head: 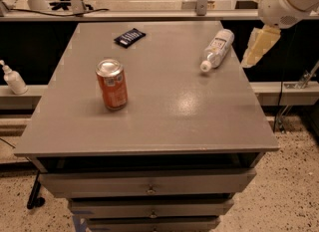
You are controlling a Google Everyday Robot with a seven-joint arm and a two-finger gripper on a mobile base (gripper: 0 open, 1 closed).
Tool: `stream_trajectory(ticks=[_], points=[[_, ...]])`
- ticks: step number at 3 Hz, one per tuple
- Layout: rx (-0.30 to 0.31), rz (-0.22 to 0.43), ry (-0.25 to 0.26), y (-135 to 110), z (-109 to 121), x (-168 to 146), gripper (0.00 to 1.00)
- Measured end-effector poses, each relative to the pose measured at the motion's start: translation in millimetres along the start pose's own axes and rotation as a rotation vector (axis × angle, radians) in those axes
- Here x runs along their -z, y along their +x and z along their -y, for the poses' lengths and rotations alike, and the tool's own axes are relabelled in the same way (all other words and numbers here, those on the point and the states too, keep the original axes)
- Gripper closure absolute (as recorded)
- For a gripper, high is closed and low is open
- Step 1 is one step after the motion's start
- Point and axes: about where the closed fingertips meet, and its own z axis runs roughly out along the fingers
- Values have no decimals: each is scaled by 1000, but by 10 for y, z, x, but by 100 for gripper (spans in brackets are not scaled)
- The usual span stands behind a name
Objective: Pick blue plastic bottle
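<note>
end effector [258, 47]: in the air off the right edge of the bench [164, 121], just right of the blue plastic bottle [217, 50], not touching it
end effector state: wide apart; nothing seen in its grip
blue plastic bottle: lying on its side on the bench's far right part, white cap pointing toward the front-left
bottle label: white with print, text unreadable
black packet [129, 37]: flat on the bench, well left of the bottle, slightly farther back; light markings, unreadable
orange soda can [112, 84]: upright, well left of the bottle and nearer the front; brand not legible
pump dispenser [13, 79]: white, off the bench, far left of the bottle on a low ledge
drawers [149, 183]: stacked under the benchtop
</note>
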Motion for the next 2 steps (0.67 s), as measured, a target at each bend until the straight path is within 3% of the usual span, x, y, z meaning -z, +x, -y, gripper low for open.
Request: stream_trajectory(ticks=[1,2], points=[[104,-17,13,22,56,-183,0],[253,-43,17,137,198,-557,0]])
